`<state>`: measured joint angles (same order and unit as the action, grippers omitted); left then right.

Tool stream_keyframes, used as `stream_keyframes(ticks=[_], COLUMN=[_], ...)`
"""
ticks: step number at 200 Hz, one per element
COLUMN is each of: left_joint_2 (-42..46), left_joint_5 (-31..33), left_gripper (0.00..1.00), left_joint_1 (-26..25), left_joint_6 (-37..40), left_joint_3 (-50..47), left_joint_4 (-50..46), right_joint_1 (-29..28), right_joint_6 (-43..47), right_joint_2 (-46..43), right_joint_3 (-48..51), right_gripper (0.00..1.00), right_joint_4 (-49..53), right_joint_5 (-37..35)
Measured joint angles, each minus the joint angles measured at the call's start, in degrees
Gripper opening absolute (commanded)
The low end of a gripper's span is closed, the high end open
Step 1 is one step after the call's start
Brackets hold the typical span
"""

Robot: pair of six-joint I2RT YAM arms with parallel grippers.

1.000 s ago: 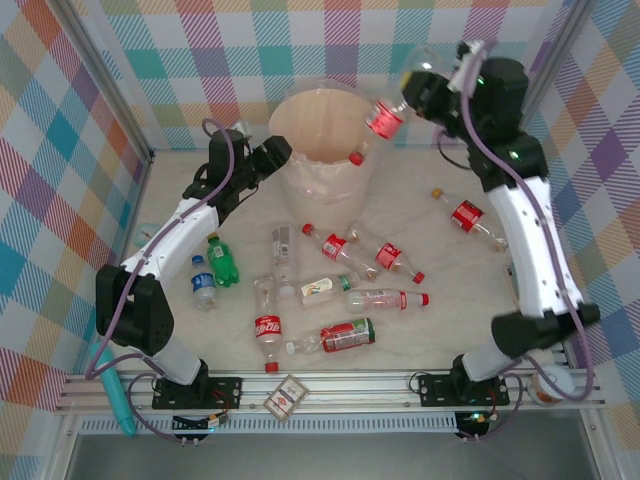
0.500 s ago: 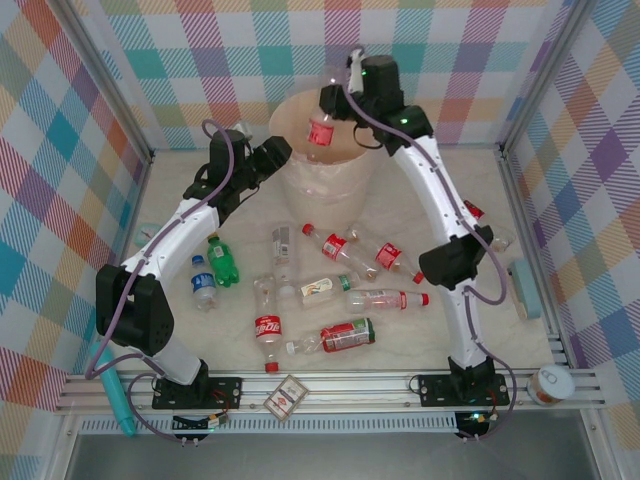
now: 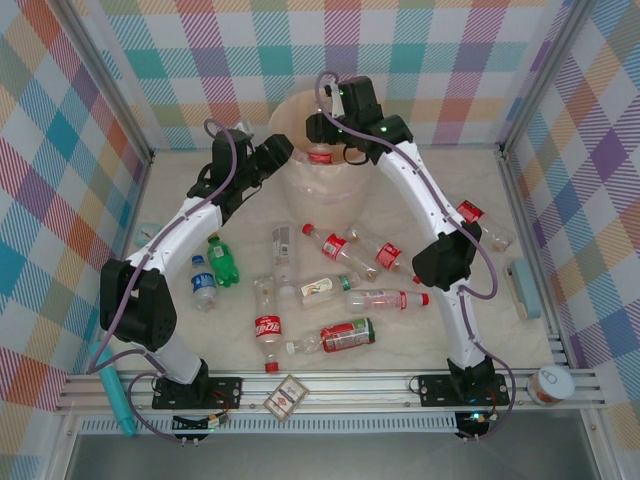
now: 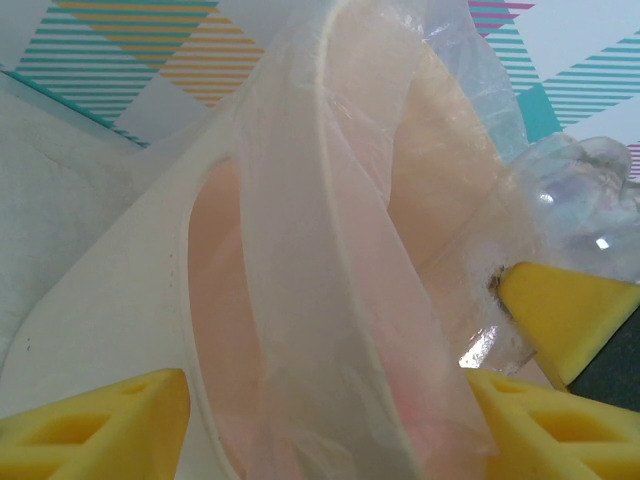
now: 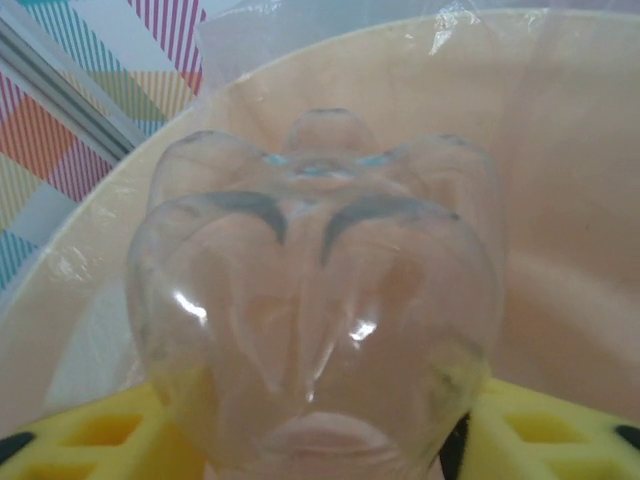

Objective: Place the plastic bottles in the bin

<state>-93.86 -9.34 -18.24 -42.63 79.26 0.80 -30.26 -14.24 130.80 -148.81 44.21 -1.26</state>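
Observation:
My right gripper [image 3: 326, 140] is shut on a clear bottle with a red label [image 3: 320, 154], held neck-down over the mouth of the beige bin [image 3: 300, 185]. In the right wrist view the bottle's base [image 5: 320, 300] sits between my yellow fingers [image 5: 80, 435], with the bin's lined inside [image 5: 570, 200] behind it. My left gripper [image 3: 275, 152] is at the bin's left rim, and its yellow fingers [image 4: 100, 420] are open around the rim and liner [image 4: 300, 250]. Several bottles lie on the table, among them a green one [image 3: 222, 260], a white-green labelled one [image 3: 325, 289] and a red one [image 3: 345, 336].
A teal tube [image 3: 112, 395] leans at the near left corner. A white-lidded jar [image 3: 550, 385] stands at the near right, and a small box [image 3: 286, 396] lies on the front rail. A pale block [image 3: 522, 288] rests by the right wall beside another red bottle [image 3: 470, 215].
My right arm swung left from beside the bin to above its opening and lowered the bottle toward the mouth. The left arm stayed at the rim.

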Motion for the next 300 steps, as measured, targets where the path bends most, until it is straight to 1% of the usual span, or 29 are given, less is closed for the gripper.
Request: stream_keyframes(ticks=[52, 71, 99, 124, 148, 165, 188, 203, 212, 215, 238, 266, 300], left_joint_2=[-0.6, -0.8, -0.9, -0.9, -0.9, -0.7, -0.6, -0.6, -0.6, -0.6, -0.3, 0.0, 0.4], left_joint_5=[0.0, 0.0, 0.0, -0.1, -0.2, -0.4, -0.7, -1.0, -1.5, -1.7, -2.9, -3.7, -4.5], left_gripper=[0.68, 0.69, 0.69, 0.69, 0.70, 0.70, 0.70, 0.70, 0.70, 0.70, 0.70, 0.70, 0.70], left_joint_1=[0.0, 0.2, 0.8, 1.3, 1.7, 1.9, 1.9, 2.0, 2.1, 2.1, 2.4, 2.6, 2.7], left_joint_6=[0.0, 0.0, 0.3, 0.5, 0.5, 0.4, 0.2, 0.0, -0.1, -0.2, -0.5, -0.4, -0.4], left_joint_3=[-0.1, -0.1, -0.1, -0.1, -0.4, -1.1, -1.4, -1.4, -1.5, -1.5, -2.0, -2.0, -2.0], left_joint_4=[1.5, 1.9, 2.2, 2.2, 2.6, 3.6, 4.1, 4.1, 4.1, 4.1, 4.2, 3.5, 2.5], right_joint_1=[0.5, 1.0, 3.0, 8.3, 16.4, 22.2, 28.8, 31.7, 32.8, 33.1, 33.6, 33.6, 33.6], right_joint_6=[2.6, 4.2, 6.4, 7.3, 7.2, 7.3, 7.6, 8.6, 9.7, 10.1, 14.0, 19.3, 23.0], right_joint_2=[-2.9, -5.0, -11.1, -21.7, -30.8, -34.1, -32.7, -30.0, -28.2, -27.4, -22.3, -17.6, -13.2], right_joint_3=[0.0, -0.7, 0.7, 12.2, 25.8, 34.3, 40.8, 43.4, 44.5, 44.9, 46.3, 47.7, 47.9], right_gripper=[0.79, 0.80, 0.80, 0.80, 0.83, 0.85, 0.92, 0.98, 1.00, 0.99, 0.99, 0.99, 0.99], right_joint_4=[2.3, 3.6, 6.1, 6.3, 5.4, 5.3, 7.2, 8.5, 9.3, 9.6, 11.4, 11.2, 9.9], right_joint_5=[-1.8, -2.7, -4.7, -7.2, -8.9, -10.2, -11.6, -12.7, -13.4, -13.6, -14.6, -14.1, -14.1])
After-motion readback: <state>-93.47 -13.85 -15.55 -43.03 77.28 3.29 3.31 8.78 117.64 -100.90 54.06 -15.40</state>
